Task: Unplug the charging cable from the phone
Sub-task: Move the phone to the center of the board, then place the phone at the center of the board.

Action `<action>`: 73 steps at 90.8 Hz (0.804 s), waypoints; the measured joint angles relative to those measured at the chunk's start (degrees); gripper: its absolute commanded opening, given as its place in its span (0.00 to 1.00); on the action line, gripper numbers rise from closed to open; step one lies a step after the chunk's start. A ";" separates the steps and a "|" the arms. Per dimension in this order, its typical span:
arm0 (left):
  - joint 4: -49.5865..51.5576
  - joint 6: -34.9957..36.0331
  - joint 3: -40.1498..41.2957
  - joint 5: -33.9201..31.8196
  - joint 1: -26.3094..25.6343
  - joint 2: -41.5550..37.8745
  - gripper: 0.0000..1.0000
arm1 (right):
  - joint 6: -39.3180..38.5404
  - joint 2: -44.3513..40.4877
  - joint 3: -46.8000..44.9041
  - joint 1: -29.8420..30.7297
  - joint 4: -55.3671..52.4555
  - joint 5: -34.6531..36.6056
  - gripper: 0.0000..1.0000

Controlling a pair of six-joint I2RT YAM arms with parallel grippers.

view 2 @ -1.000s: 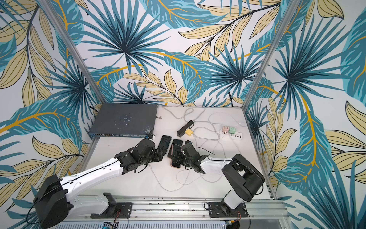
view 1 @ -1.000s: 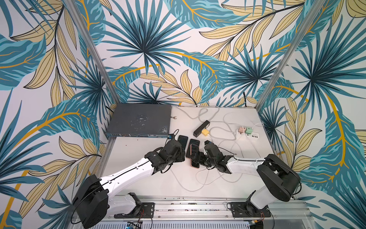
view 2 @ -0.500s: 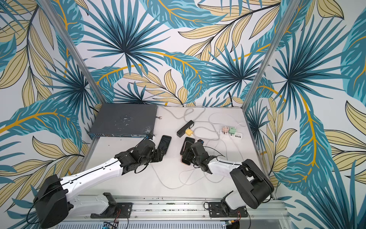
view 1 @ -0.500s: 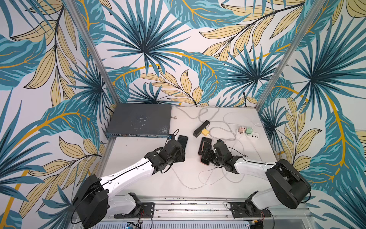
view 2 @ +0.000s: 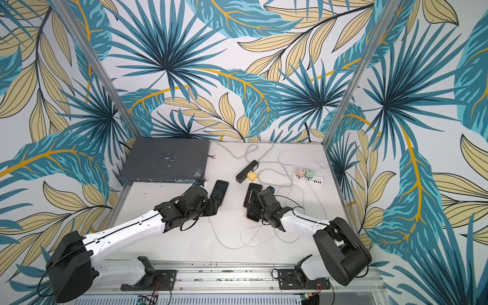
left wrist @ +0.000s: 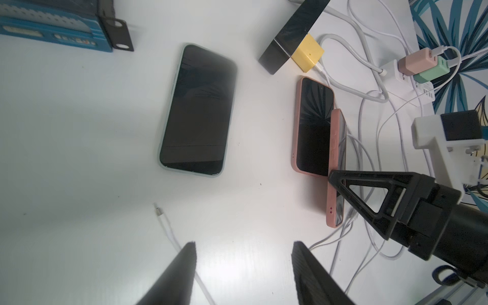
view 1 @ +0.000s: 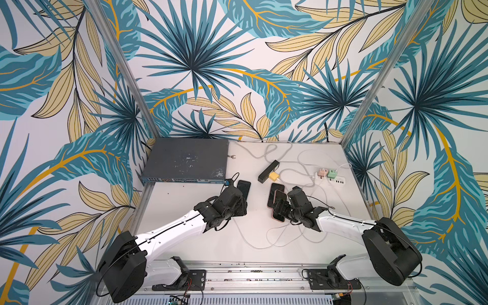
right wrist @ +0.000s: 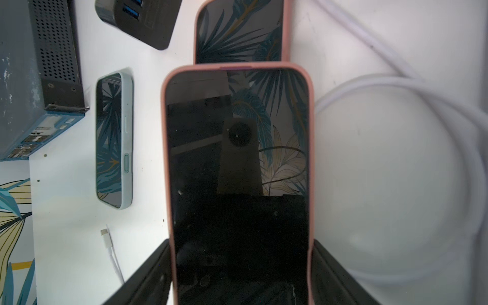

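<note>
While the right pincer (right wrist: 240, 245) is clamping the pink-cased phone (right wrist: 237, 158) across its two long edges, the handset is sitting tilted up off the counter (view 1: 211, 237), dark screen facing the wrist camera. No lead is showing at it. Its far end is overlapping a second pink phone (left wrist: 314, 126), which is lying flat; whether the two are touching, I cannot tell.

Left pincer (left wrist: 244, 245) is hovering low over the counter, jaws apart, gripping nothing. The charging cable (right wrist: 107, 240) is lying loose just beside it, plug end bare on the white surface and apart from every handset. The line is running back under one left finger.

A green-cased phone (left wrist: 198, 111) is lying flat, screen up, between the left arm and the grey network switch (view 1: 184, 161).

Farther back, a black hub (view 1: 268, 171) is resting against a yellow charger (view 1: 274, 175). Near the right wall, a white power strip (view 1: 336, 181) is carrying pink and green plugs. White leads are looping across the counter on the right arm's side.
</note>
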State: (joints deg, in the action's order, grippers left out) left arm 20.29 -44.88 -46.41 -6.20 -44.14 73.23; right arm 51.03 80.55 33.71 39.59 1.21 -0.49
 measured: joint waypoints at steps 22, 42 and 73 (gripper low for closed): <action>0.07 -0.11 0.00 0.66 0.00 0.44 0.61 | -1.53 0.59 9.92 2.54 -4.26 -0.42 0.44; 0.63 0.11 -0.02 -0.33 0.55 0.24 0.61 | -1.29 11.50 19.63 4.50 -3.23 -1.29 0.44; 2.29 0.11 0.00 -0.74 2.34 -3.02 0.60 | 1.62 21.09 24.79 4.87 -5.11 0.28 0.41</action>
State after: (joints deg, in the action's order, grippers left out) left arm 22.59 -44.77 -46.41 -6.94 -41.80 70.22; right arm 52.64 101.65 58.50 44.47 -3.90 -0.21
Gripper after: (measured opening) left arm 0.605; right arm 0.773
